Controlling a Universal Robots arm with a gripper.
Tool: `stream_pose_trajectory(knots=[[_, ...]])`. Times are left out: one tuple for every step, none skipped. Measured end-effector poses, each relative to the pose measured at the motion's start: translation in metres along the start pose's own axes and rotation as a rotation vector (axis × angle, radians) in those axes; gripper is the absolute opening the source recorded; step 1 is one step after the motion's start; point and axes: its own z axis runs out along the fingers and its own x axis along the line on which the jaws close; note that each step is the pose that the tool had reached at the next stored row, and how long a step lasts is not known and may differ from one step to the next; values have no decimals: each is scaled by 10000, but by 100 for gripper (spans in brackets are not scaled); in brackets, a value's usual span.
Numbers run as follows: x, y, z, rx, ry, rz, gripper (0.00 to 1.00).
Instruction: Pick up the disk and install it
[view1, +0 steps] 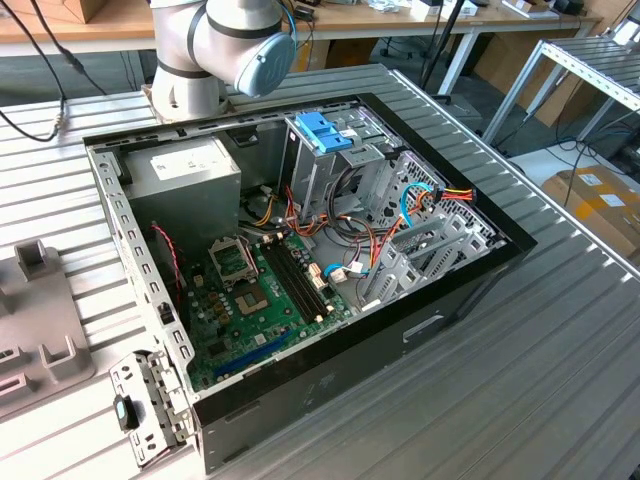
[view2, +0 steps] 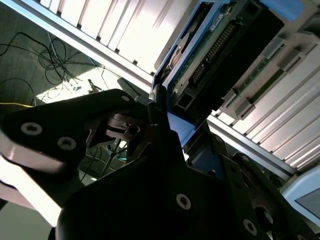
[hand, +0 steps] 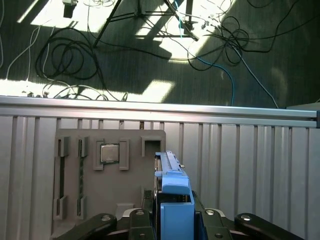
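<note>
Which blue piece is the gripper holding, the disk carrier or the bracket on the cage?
The disk, gripped edge-on by the gripper; the light-blue bracket sits on the grey cage.

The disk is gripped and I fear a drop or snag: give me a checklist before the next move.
1. The disk held in the gripper: ok, in both wrist views.
2. Grip square on the disk: cannot tell.
3. The disk clear of the tray: cannot tell.
4. The case open: ok, in the exterior view.
5. The cables clear of the cage: not ok, loops hang right beside it.
</note>
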Motion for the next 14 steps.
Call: stream_pose_trajectory(knots=[[0, 0, -4, 0, -1, -1, 37], [0, 0, -9, 0, -2, -1, 37], [-1, 0, -17, 0, -5, -1, 37], [-2, 0, -28, 0, -8, -1, 37], [-2, 0, -33, 1, -10, -1, 37], [-3, 0, -40, 1, -12, -1, 37], [-3, 0, -47, 0, -14, -1, 37], [-4, 0, -51, 1, -16, -1, 37], [-4, 0, -57, 1, -19, -1, 37], [-4, 0, -62, 1, -20, -1, 37], [-5, -1, -69, 0, -24, -2, 37], [-5, -1, -74, 0, -26, -2, 37], [-6, -1, -80, 1, -29, -2, 37], [-6, -1, -85, 1, -31, -2, 37]])
